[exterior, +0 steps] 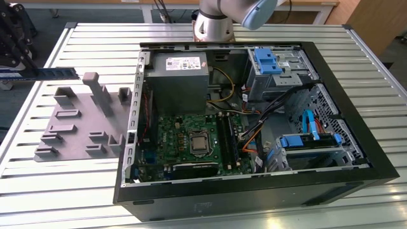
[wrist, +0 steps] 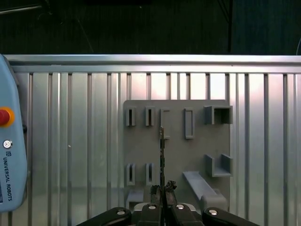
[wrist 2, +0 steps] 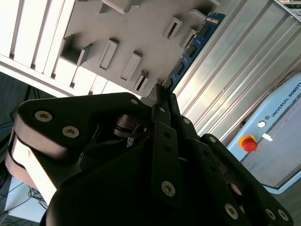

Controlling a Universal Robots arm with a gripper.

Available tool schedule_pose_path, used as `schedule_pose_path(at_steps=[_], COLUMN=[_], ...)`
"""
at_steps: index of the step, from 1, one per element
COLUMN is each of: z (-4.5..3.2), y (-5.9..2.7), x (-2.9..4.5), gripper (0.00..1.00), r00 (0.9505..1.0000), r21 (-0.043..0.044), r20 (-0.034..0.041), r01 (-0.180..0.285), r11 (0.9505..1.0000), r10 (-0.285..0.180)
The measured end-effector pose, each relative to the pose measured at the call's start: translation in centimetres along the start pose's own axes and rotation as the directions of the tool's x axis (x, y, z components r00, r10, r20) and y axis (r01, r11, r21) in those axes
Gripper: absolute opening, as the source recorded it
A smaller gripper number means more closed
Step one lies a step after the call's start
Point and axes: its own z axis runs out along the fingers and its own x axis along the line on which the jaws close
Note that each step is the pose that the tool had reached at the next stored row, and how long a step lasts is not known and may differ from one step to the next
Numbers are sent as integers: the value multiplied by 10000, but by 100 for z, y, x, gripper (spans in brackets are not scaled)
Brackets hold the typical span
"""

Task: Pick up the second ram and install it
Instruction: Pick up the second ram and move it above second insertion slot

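Gripper point(wrist 2: 160, 92) linkage sits closest to the lens in the second wrist view. I read the jaws as closed down to a thin gap and pinching the second ram point(wrist 2: 193, 47) near its middle. The rest of the stick is free, touching nothing that I can see.

- Long axis: the stick runs out sideways from the fingertips, across the tool. In the first wrist view I see it edge-on, a thin dark line leading away from the jaws over the grey multi-slot fixture point(wrist: 176, 146), with the teach pendant point(wrist: 9, 150) lying off to one side on the slatted table point(wrist: 263, 141).
- Height: in the exterior view the stick hangs level, up off the fixture and not seated in any of its pockets.
- Position: it's at the exterior view's far left, one end pointing toward the exterior view's right, i.e. toward the open PC case point(exterior: 254, 193).

Key relation — the black memory slots point(exterior: 226, 138) on the motherboard point(exterior: 181, 138) are inside the case, well apart from the stick and to the exterior view's right of it. They run roughly near-to-far in that view, so I judge the stick's axis to lie about crosswise to them. I can't tell from here which slots are already filled.
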Motion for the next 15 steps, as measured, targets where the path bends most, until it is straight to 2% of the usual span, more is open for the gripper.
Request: schedule_pose_path(at_steps=[15], z=[0], y=[-141], x=[-2], gripper=[14], r00=[10000], r21=[-1], r20=[0], r01=[0], r11=[10000], r10=[0])
